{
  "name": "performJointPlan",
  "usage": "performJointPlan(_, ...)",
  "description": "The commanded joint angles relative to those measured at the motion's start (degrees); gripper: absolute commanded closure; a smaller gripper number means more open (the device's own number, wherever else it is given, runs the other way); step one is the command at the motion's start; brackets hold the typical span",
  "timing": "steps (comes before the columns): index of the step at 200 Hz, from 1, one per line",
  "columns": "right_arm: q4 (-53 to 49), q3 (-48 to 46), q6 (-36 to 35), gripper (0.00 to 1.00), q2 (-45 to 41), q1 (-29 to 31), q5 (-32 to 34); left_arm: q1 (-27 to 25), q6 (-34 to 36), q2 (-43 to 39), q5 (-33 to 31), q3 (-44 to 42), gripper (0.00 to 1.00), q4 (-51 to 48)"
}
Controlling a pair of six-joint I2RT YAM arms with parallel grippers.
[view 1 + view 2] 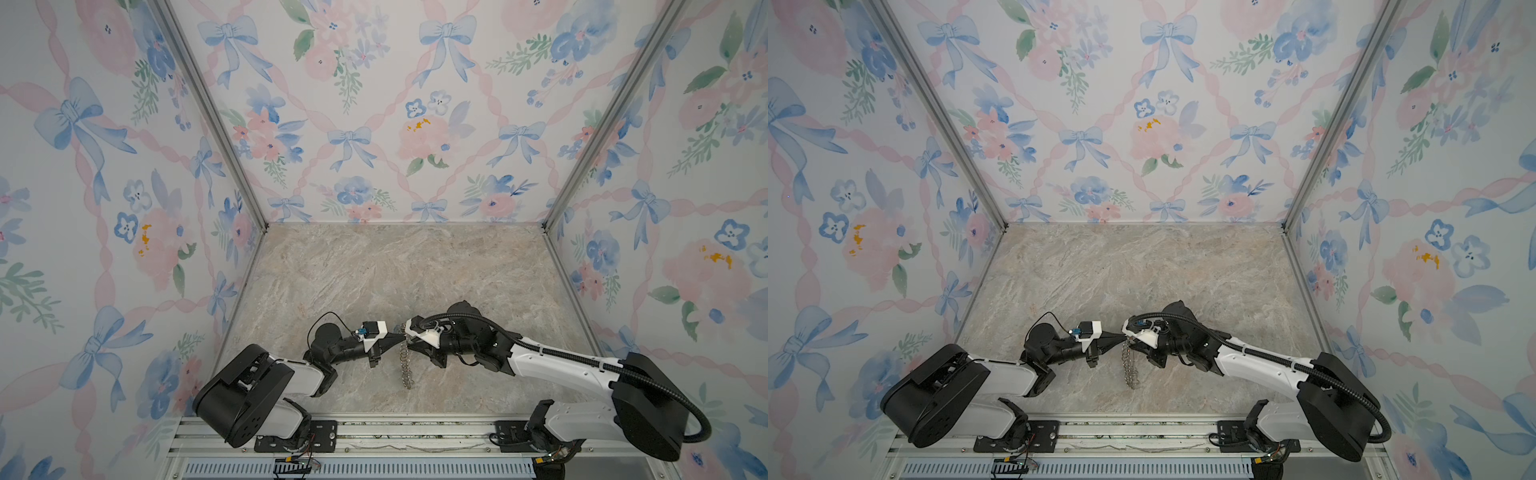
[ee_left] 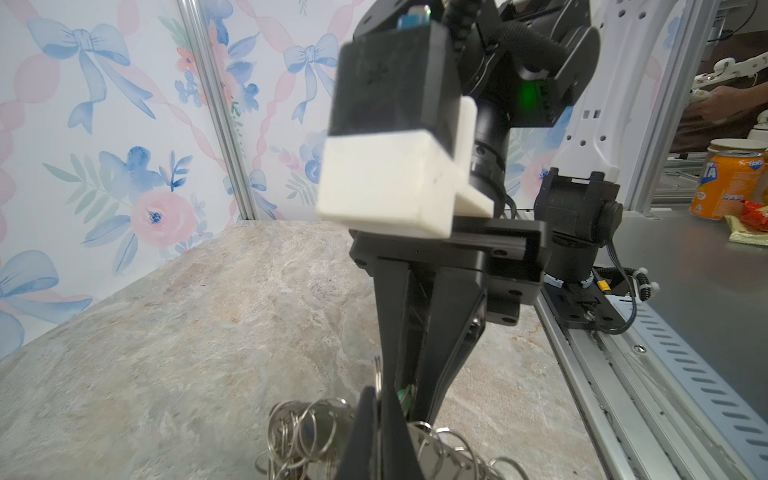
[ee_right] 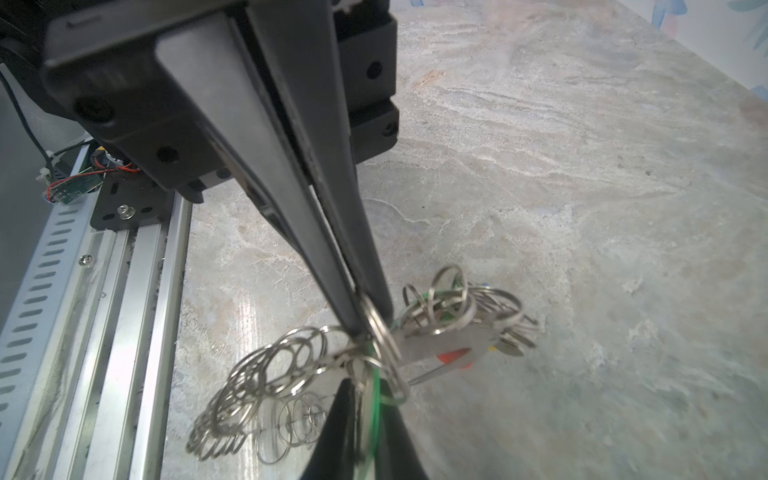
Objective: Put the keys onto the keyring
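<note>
Above the marble bench (image 1: 415, 270), the left end effector (image 3: 363, 320) is clamped shut on 1 wire ring of the dangling keyring (image 1: 405, 365), while the right end effector (image 2: 410, 405) pinches a green key (image 3: 376, 395) against it, apparently not yet threaded, and a red key (image 3: 453, 357) seems already attached.

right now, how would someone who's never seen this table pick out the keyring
Look at the marble table, near its front edge, where the left gripper and right gripper meet tip to tip. The keyring hangs at that meeting point. It is the only shiny thing there: a chain-like bunch of small silver wire rings, unlike the matte black grippers.
</note>
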Motion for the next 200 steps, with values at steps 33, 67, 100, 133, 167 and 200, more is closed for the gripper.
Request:
performJointPlan(33, -1.3, 2.4, -1.4, 0.89, 1.0, 2.2, -0.3, -0.3, -1.5, 0.6, -1.4, -1.1, 1.00, 5.4)
performJointPlan(67, -1.2, 2.8, -1.4, 0.92, 1.8, 2.2, -1.0, -0.4, -2.1, 0.9, -2.3, -1.6, 1.00, 7.0)
performJointPlan(100, -2.5, 3.7, -1.9, 0.92, 3.2, 2.7, -1.0, -0.4, -3.2, 1.9, -3.6, -2.0, 1.00, 9.8)
performJointPlan(133, -2.7, 4.1, -2.0, 0.91, 3.4, 2.8, -0.3, -0.4, -4.4, 3.4, -3.7, -2.0, 1.00, 12.1)
performJointPlan(167, -2.3, 3.9, -1.9, 0.82, 2.7, 2.8, 0.9, -0.4, -4.4, 4.1, -3.2, -2.0, 1.00, 12.7)
performJointPlan(200, -2.6, 1.7, -1.7, 0.75, -1.6, 0.3, 2.0, -0.4, -4.6, 4.4, -0.1, -1.7, 1.00, 12.7)
